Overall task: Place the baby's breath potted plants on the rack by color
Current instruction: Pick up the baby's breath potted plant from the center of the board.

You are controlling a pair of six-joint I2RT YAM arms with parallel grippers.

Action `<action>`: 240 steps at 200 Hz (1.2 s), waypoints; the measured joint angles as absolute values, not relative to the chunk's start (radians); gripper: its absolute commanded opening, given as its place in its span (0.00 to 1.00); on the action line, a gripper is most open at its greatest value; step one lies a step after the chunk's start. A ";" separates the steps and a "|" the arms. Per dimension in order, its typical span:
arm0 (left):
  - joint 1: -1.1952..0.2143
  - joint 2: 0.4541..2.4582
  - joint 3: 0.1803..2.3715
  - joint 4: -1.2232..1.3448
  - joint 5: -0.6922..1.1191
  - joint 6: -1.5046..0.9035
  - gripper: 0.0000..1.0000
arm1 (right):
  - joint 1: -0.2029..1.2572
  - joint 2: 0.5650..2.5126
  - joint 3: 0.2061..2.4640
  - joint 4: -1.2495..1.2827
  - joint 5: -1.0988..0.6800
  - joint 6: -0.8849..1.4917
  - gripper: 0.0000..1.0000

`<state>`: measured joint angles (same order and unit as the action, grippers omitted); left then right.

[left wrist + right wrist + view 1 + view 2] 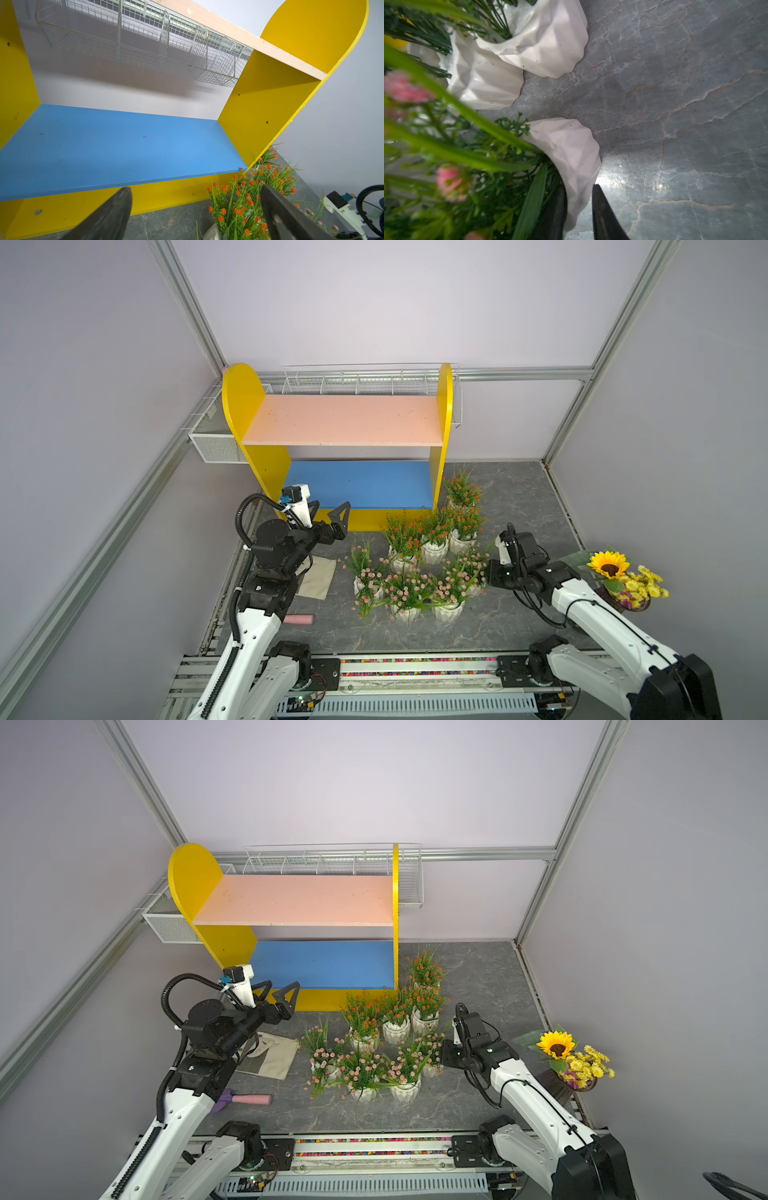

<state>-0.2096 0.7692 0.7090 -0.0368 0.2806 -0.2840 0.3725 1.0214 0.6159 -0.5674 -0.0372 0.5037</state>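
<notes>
Fingers (pixel 604 214) of right hand (pixel 579 186) straddle pot (pixel 566 149) rim, grip unclear; left hand (pixel 331 506) spread before rack (pixel 374 520) edge.

Both top views look down from high up at the front and see the whole table (pixel 519 497), with the rack (pixel 345 418) at the back. They show nearly the same things. The left wrist view sits low and close, facing the rack's blue shelf (pixel 116 145). The right wrist view is right up against a pot (pixel 571 153). The plants (pixel 363 1067) show in all four.
</notes>
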 measured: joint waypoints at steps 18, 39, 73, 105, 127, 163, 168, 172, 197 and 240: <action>-0.210 0.759 0.709 -0.044 0.286 -0.281 0.99 | 0.383 1.038 0.625 -0.568 -0.023 0.501 0.23; -0.210 0.732 0.709 -0.045 0.298 -0.276 0.99 | 0.389 1.051 0.635 -0.572 -0.015 0.498 0.21; -0.210 0.727 0.709 -0.043 0.324 -0.276 0.99 | 0.393 1.080 0.656 -0.584 -0.009 0.487 0.16; -0.210 0.735 0.709 -0.044 0.339 -0.276 0.99 | 0.395 1.104 0.679 -0.598 -0.006 0.468 0.10; -0.210 0.736 0.709 -0.044 0.343 -0.276 0.99 | 0.395 1.118 0.692 -0.605 -0.004 0.459 0.07; -0.210 0.736 0.709 -0.044 0.350 -0.276 0.99 | 0.395 1.120 0.702 -0.624 0.003 0.453 0.07; -0.210 0.736 0.709 -0.044 0.351 -0.276 0.99 | 0.395 1.120 0.704 -0.631 0.007 0.451 0.07; -0.210 0.736 0.709 -0.044 0.353 -0.276 0.99 | 0.395 1.119 0.706 -0.637 0.010 0.450 0.07; -0.213 0.736 0.709 -0.044 0.358 -0.276 0.99 | 0.395 1.109 0.728 -0.686 0.034 0.440 0.07; -0.229 0.740 0.709 -0.043 0.365 -0.276 0.99 | 0.367 1.063 0.784 -0.793 0.068 0.414 0.07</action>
<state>-0.2287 0.7399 0.7086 -0.0429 0.3649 -0.2756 0.3668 1.0630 0.7841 -0.7929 0.0681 0.4137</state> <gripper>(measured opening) 0.989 0.108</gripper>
